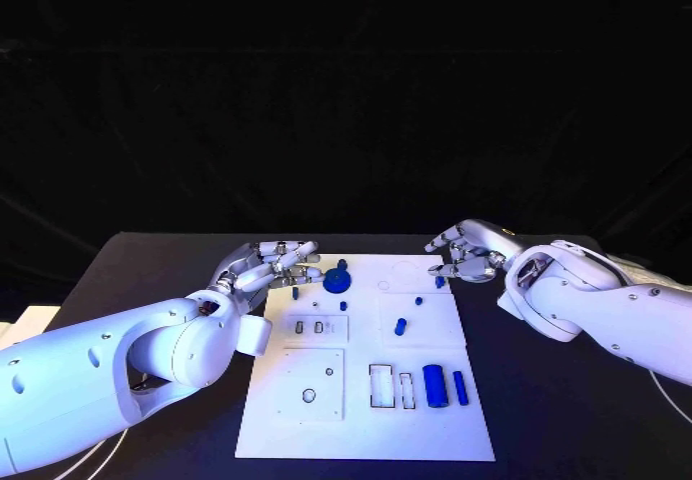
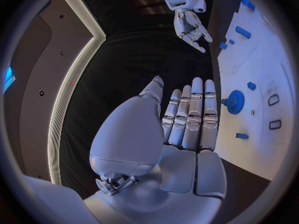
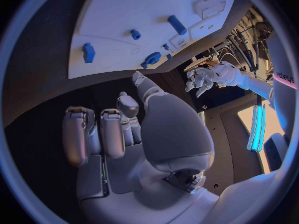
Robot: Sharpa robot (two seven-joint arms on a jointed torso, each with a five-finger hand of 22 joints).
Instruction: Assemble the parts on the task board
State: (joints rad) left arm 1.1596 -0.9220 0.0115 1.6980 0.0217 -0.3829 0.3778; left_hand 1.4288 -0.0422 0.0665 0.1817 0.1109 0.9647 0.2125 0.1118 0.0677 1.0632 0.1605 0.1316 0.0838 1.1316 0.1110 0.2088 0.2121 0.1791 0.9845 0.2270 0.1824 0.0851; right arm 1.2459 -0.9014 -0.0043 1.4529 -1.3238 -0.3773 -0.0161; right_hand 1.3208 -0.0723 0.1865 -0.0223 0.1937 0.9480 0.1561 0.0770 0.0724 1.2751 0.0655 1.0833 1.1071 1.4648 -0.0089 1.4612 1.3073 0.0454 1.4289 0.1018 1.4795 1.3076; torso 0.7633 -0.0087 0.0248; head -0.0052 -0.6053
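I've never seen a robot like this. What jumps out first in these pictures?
Two silver hands hover at the far end of a white task board lying in the middle of a black table: the left hand at its far left corner, the right hand at its far right corner, both holding nothing. Small blue parts dot the board, the most eye-catching a round blue gear close to the left hand.

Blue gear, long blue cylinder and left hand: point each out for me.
Blue gear (image 1: 338, 280), head view, centre of the disc.
Long blue cylinder (image 1: 434, 385), head view, mid-length.
Left hand (image 1: 274, 264), head view, middle of the hand.
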